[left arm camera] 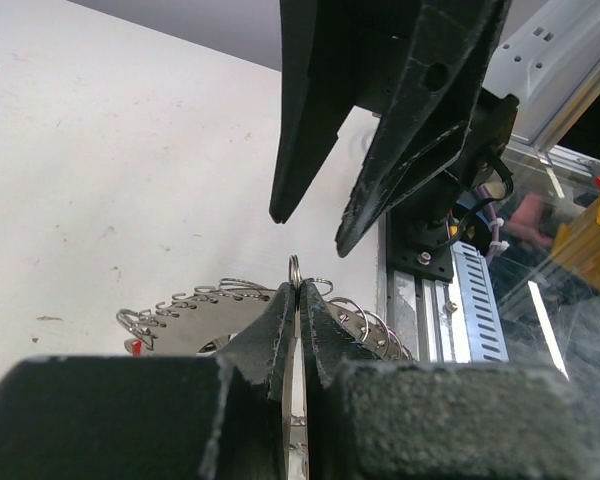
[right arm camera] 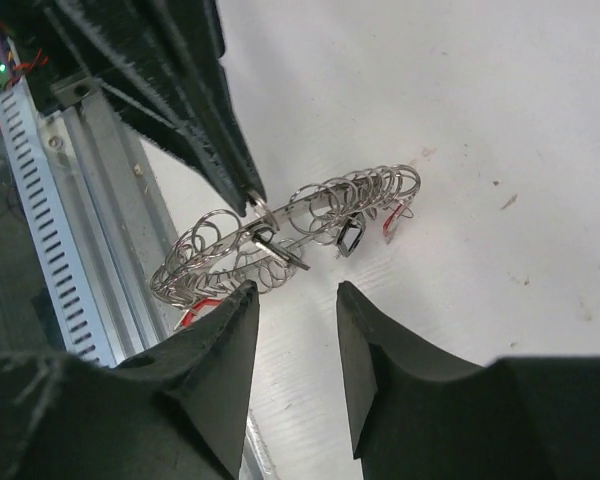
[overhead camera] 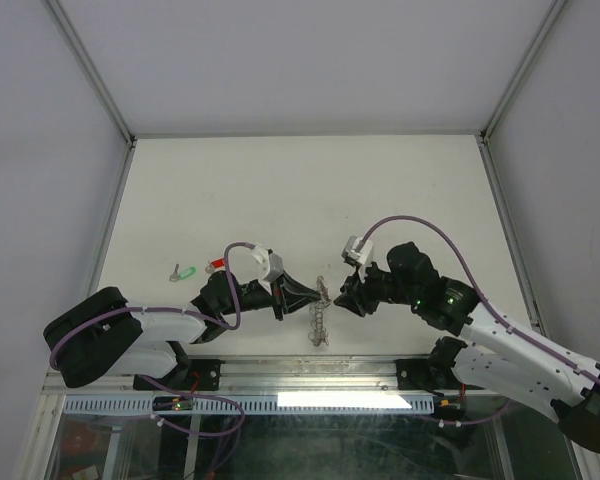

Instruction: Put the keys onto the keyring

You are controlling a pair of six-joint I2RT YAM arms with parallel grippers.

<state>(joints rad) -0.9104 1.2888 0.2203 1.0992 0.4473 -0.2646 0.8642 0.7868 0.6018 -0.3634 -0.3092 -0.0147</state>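
Note:
The keyring [overhead camera: 320, 312] stands on edge near the table's front, a grey ring with a fringe of small silvery loops [right arm camera: 215, 240]. My left gripper [left arm camera: 298, 288] is shut on its rim. My right gripper [right arm camera: 295, 295] is open just right of the ring, with nothing between its fingers. A bare silver key [right arm camera: 280, 255] sticks out from the ring just ahead of those fingers. A black-headed key [right arm camera: 349, 238] and a red-headed one [right arm camera: 391, 226] hang on the fringe. A green key [overhead camera: 185, 271] and a red key [overhead camera: 217, 265] lie loose on the table at the left.
The table's front metal rail [right arm camera: 70, 210] runs close beside the ring. The right arm's black fingers [left arm camera: 410, 130] are just across the ring from the left gripper's tips. Grey walls [overhead camera: 40, 120] close in the white table [overhead camera: 310, 190] on three sides.

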